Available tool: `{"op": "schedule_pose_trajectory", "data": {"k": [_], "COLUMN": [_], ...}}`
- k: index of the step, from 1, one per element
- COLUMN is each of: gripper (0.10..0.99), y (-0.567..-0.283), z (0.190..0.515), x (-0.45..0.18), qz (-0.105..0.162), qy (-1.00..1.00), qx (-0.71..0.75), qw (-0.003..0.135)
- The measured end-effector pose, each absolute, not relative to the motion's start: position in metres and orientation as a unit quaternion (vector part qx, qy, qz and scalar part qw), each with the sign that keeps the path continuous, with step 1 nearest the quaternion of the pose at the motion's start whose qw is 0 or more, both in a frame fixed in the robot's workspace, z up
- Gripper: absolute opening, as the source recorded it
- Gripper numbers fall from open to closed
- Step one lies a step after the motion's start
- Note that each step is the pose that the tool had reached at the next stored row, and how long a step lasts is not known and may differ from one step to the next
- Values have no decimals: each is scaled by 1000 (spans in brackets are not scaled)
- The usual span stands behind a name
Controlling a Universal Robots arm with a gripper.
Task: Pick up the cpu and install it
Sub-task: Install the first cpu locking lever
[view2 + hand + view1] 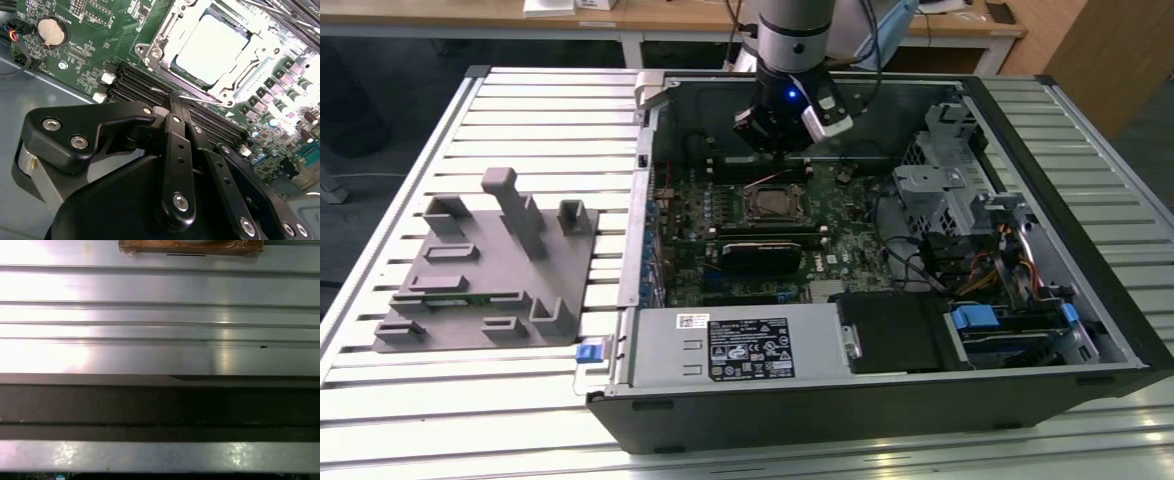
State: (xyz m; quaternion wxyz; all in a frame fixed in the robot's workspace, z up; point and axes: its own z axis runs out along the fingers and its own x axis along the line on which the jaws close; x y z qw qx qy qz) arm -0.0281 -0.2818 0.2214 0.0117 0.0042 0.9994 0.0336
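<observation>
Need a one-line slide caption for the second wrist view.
Gripper with fingers shut, poised beside the socket where the cpu sits.

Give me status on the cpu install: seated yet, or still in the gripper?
Done, by the look of it: the cpu lies in the socket frame on the motherboard, pale top showing. In hand: nothing; the gripper is shut and empty, poised just off the socket's edge. Left: the frame looks unlatched around the chip, though I cannot tell for sure.
</observation>
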Motion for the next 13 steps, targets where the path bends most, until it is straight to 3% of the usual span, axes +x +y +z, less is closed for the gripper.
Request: {"op": "schedule_pose_trajectory", "data": {"k": [13], "gripper": [122], "y": [-282], "z": [211], "x": [-21], "qz": [34], "qy": [999], "qx": [4], "qw": [12]}}
